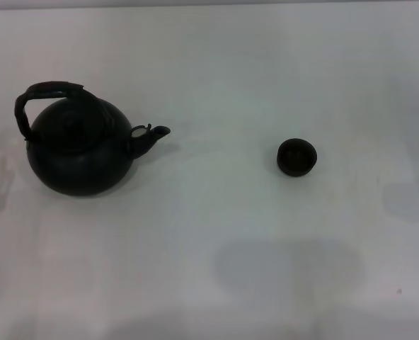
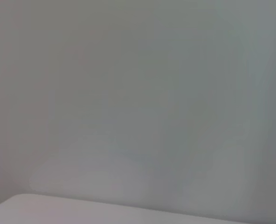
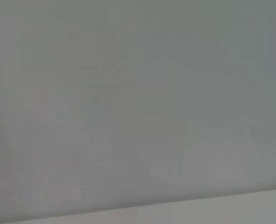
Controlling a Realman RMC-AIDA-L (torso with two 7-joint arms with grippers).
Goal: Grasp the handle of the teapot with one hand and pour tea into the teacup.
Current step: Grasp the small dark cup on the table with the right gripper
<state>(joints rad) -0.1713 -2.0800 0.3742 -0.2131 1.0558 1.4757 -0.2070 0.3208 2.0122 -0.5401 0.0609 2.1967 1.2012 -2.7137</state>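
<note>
A plain white tabletop (image 1: pixel 216 234) fills the head view, evenly lit, with faint grey shadows near its front edge.

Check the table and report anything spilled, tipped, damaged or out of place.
Nothing stands out. The round matte black teapot stands upright on the white table, lid on, spout toward the small dark round teacup, which also stands upright, apart from it. No spill visible.

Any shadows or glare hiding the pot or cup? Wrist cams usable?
Head view: soft grey shadow patches on the table near its front edge, none covering the teapot or teacup; both read as dark silhouettes with little surface detail. Both wrist views: featureless grey, neither object visible.
</note>
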